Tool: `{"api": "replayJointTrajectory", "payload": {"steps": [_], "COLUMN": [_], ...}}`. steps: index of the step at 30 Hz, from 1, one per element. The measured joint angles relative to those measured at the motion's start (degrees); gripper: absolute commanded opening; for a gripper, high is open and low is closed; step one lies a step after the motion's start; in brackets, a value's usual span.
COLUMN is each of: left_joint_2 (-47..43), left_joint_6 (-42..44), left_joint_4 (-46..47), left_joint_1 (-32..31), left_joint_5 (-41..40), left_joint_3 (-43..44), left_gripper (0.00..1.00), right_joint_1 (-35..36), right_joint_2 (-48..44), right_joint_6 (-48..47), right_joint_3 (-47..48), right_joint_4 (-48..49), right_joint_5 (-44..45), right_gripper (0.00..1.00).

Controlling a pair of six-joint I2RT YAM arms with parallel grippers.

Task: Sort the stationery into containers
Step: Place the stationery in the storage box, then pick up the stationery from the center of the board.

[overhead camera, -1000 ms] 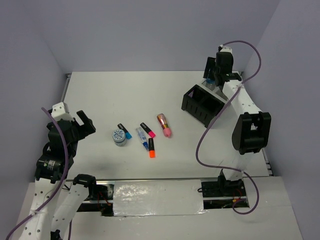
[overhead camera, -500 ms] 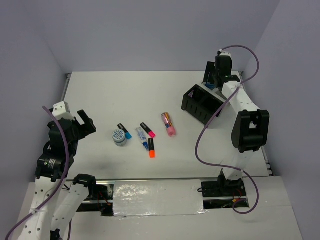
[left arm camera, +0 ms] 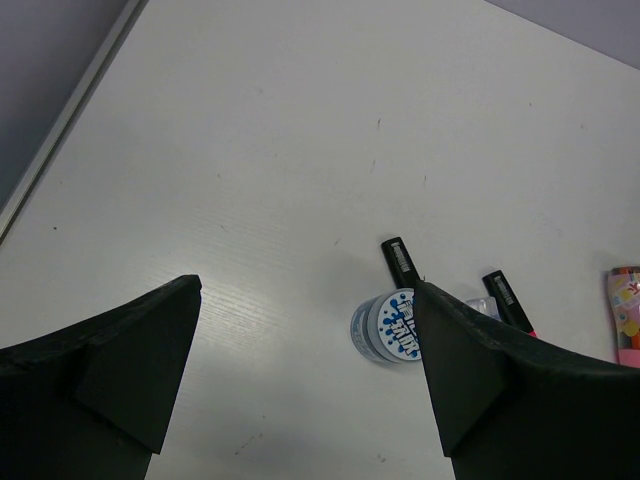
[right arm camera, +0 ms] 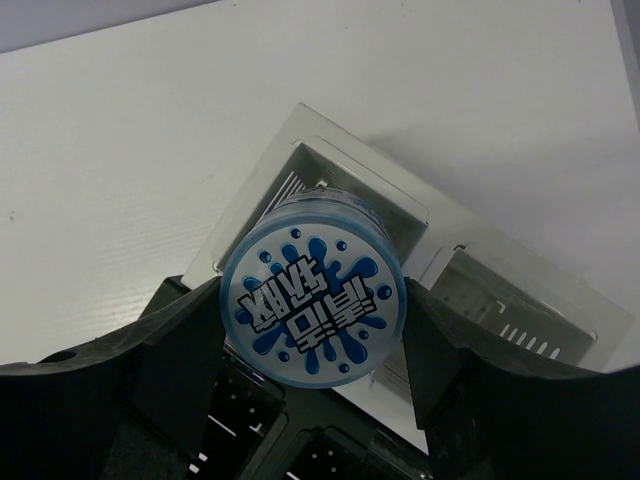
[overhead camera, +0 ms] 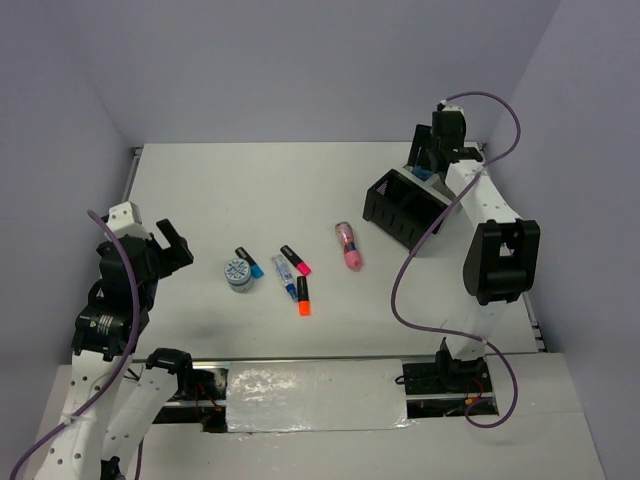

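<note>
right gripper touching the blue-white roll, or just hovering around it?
Touching. The right wrist view shows the blue-white roll wedged between both fingers of the right gripper, with no gap on either side.

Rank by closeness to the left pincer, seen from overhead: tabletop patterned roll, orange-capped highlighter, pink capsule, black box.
1. Patterned roll, just right of the left pincer.
2. Orange-capped highlighter, centre front.
3. Pink capsule, centre.
4. Black box, far right.

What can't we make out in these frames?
White box: top view, mostly hidden behind right arm and black box; right wrist view, gripped roll covers one compartment.
Black box's inside: top view, too dark.
Pink capsule: left wrist view, cut by right edge.
</note>
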Motion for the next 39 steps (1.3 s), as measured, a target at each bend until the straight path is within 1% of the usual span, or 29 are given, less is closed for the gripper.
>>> {"api": "replayJointTrajectory", "payload": {"steps": [2, 3, 5, 6, 7, 8, 9, 18, 21, 24, 26, 30, 33, 35, 38, 39], "left_joint_2": [0.0, 0.0, 0.0, 0.0, 0.0, 0.0, 0.0, 0.1, 0.4, 0.7, 0.9, 2.4, 4.4, 4.9, 4.5, 4.1], "left_joint_6": [0.0, 0.0, 0.0, 0.0, 0.0, 0.0, 0.0, 0.0, 0.0, 0.0, -0.2, -0.9, -2.4, -3.6, -4.9, -5.2], "left_joint_4": [0.0, 0.0, 0.0, 0.0, 0.0, 0.0, 0.0, 0.0, 0.0, 0.0, -0.1, -1.1, -3.5, -4.7, -6.1, -6.5], "left_joint_1": [0.0, 0.0, 0.0, 0.0, 0.0, 0.0, 0.0, 0.0, 0.0, 0.0, 0.0, 0.1, 1.3, 2.4, 3.3, 3.4], "left_joint_5": [0.0, 0.0, 0.0, 0.1, 0.1, 0.1, 0.1, 0.1, 0.1, -0.3, -1.2, -5.3, -9.2, -11.6, -14.3, -14.9], "left_joint_3": [0.0, 0.0, 0.0, 0.0, 0.0, 0.0, 0.0, 0.0, 0.0, 0.0, 0.0, 0.2, 1.0, 1.4, 1.5, 1.5], "left_gripper": [0.99, 0.99, 0.99, 0.99, 0.99, 0.99, 0.99, 0.99, 0.99, 0.99, 0.99, 0.99, 0.99, 0.99, 0.99, 0.99], "right_joint_1": [0.0, 0.0, -0.1, -0.1, -0.2, -0.2, -0.3, -0.4, -0.3, 0.6, 2.4, 11.5, 22.0, 30.0, 39.1, 41.0], "right_joint_2": [0.0, 0.1, 0.2, 0.4, 0.7, 1.1, 1.4, 1.9, 1.9, 0.8, -1.7, -9.2, -13.8, -15.3, -14.5, -13.8], "right_joint_6": [0.0, 0.0, 0.1, 0.2, 0.3, 0.5, 0.5, 0.8, 0.8, 0.9, 1.0, 0.9, 0.8, 0.8, 1.2, 1.3], "right_joint_3": [0.7, 1.1, 1.8, 2.1, 2.6, 3.1, 3.6, 6.7, 6.9, 5.8, 3.1, -2.8, -6.2, -8.2, -9.5, -9.5], "right_joint_4": [-0.7, -1.1, -2.0, -2.3, -2.7, -3.1, -3.4, -4.8, -5.0, -4.9, -4.7, -3.3, -0.7, 1.8, 4.4, 5.1], "right_joint_5": [-0.1, -0.1, -0.2, -0.3, -0.3, -0.2, -0.2, -0.4, -2.3, -4.5, -5.1, -5.7, -6.2, -6.1, -6.3, -6.1], "right_gripper": [0.43, 0.51, 0.62, 0.74, 0.81, 0.83, 0.99, 1.00, 1.00, 1.00, 1.00, 1.00, 1.00, 1.00, 1.00, 1.00]}}
